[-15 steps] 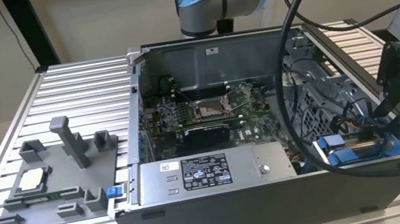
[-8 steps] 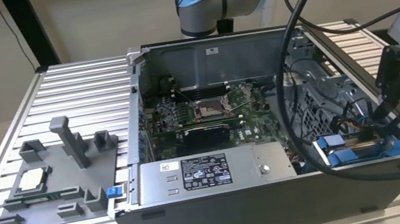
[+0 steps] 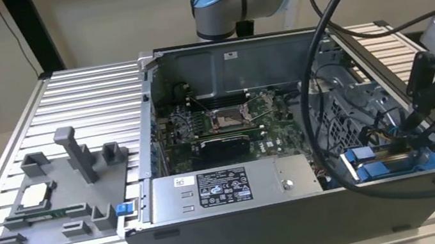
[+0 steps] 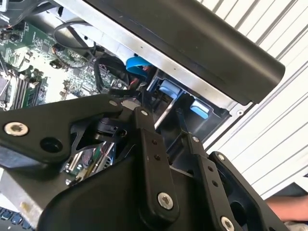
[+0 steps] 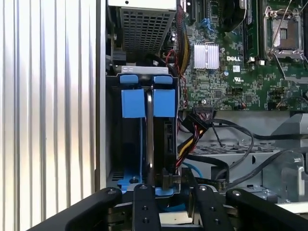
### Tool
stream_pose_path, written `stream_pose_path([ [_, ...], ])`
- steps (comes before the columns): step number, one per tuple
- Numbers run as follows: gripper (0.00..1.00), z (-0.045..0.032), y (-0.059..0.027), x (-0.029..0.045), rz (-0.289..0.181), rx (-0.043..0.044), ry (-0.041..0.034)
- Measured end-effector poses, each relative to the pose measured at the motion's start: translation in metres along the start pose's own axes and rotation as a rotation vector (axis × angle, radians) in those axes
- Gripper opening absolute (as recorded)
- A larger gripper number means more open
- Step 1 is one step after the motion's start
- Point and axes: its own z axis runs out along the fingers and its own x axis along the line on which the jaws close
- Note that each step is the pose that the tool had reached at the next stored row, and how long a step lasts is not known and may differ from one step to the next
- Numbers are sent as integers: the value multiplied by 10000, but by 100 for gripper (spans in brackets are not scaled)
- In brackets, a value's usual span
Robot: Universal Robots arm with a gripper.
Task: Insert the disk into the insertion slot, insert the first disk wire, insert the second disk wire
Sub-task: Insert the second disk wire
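Note:
The insertion slot is a grey metal bay with bright blue tabs at the case's front corner, on the exterior view's right. Its inside is dark, and I cannot make out the disk in it. My gripper hangs low over the end of this bay. In both wrist views it sits right at the bay's edge, with a small black block just in front of it. A bundle of yellow, red and black wires ends in a free black connector beside the bay. A blue cable runs close to the gripper.
The open computer case lies on a slatted metal table. It holds a grey box with a black-and-white label, the green board and a perforated cage. A grey fixture stands on the exterior view's left. Black cables hang over the case.

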Motion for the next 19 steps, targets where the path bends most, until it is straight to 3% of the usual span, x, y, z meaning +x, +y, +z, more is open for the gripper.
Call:
stream_pose_path([
  [4,100,12,-2,2,7,0,-34],
  [5,0,13,-2,2,10,-1,-43],
  [11,0,-33,3,-5,16,-13,-54],
  [12,0,-110,11,-17,17,-16,-55],
  [14,0,-181,27,-26,17,-17,-54],
  [19,0,-178,223,8,14,5,-56],
])
